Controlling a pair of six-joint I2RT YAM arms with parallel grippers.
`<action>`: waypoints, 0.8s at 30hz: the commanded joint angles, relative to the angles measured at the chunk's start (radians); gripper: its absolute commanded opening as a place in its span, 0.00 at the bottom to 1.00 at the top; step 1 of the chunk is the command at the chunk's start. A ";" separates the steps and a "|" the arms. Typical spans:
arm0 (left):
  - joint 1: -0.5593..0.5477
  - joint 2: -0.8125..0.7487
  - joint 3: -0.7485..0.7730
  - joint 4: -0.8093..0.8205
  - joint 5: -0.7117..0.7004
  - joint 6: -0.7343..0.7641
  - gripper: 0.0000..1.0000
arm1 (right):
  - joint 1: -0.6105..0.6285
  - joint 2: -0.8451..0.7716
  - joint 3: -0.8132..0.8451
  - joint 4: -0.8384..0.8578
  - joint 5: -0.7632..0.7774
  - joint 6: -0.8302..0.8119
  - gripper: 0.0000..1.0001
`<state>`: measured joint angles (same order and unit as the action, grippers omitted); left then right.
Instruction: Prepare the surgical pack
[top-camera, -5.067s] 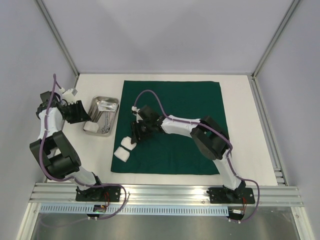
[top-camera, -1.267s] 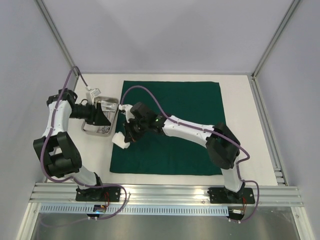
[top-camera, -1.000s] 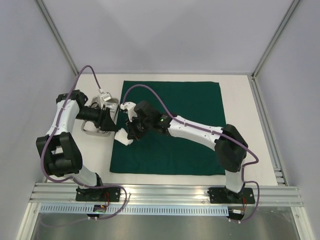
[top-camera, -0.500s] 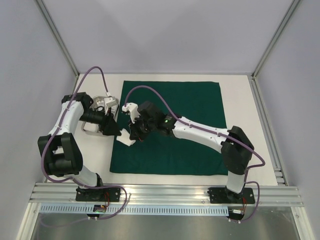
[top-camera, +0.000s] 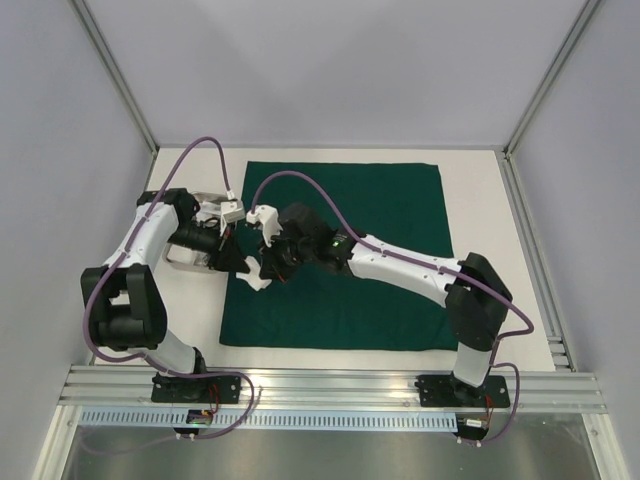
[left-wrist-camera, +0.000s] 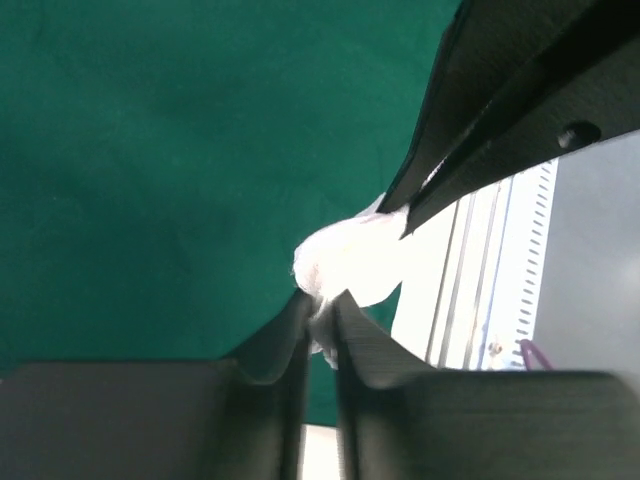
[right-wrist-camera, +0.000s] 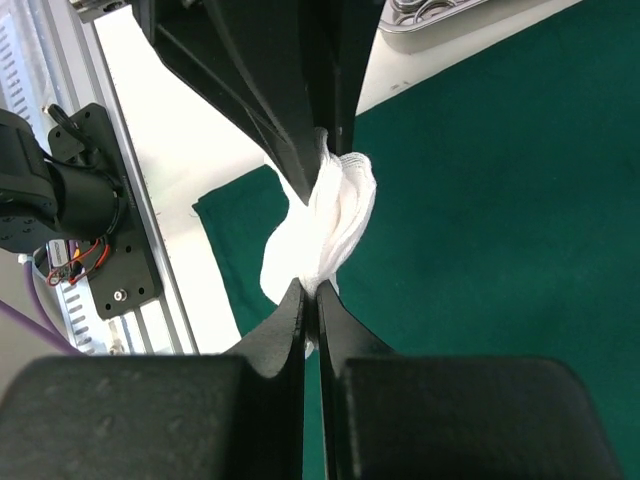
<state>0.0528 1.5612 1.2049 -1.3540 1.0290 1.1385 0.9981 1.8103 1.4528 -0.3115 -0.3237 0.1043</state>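
White tabletop (top-camera: 480, 190), grey walls around. Beneath both end effectors: green cloth (top-camera: 370, 290), spread flat, unfolded. Both left end effector (left-wrist-camera: 320, 305) and right end effector (right-wrist-camera: 310, 295) pinched narrow on same white gauze (right-wrist-camera: 330, 225), held between them over cloth's edge. Beyond left end effector, off cloth: steel tray (right-wrist-camera: 455, 25). Judged early stage; gauze placement, tray transfer and wrapping all left.

I see my right end effector (right-wrist-camera: 311, 292) pinched closed on the lower end of a bunched white gauze (right-wrist-camera: 330, 225), above the left side of the dark green cloth (right-wrist-camera: 500, 250). The left end effector (right-wrist-camera: 328, 140) is clamped on the gauze's upper end. A steel tray (right-wrist-camera: 450, 25) sits on the white tabletop (right-wrist-camera: 190, 160) beyond.
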 joint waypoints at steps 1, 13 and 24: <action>-0.001 0.008 0.012 -0.143 0.057 0.105 0.14 | -0.010 -0.055 -0.009 0.058 0.002 -0.017 0.00; 0.030 -0.020 0.051 0.094 -0.075 -0.330 0.00 | -0.047 -0.051 -0.026 0.045 0.121 0.077 0.65; 0.294 0.177 0.235 0.065 -0.230 -0.408 0.00 | -0.072 -0.052 -0.066 0.054 0.115 0.118 0.70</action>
<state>0.3202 1.6699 1.4071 -1.2781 0.8509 0.7704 0.9218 1.7931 1.3914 -0.2977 -0.2176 0.2005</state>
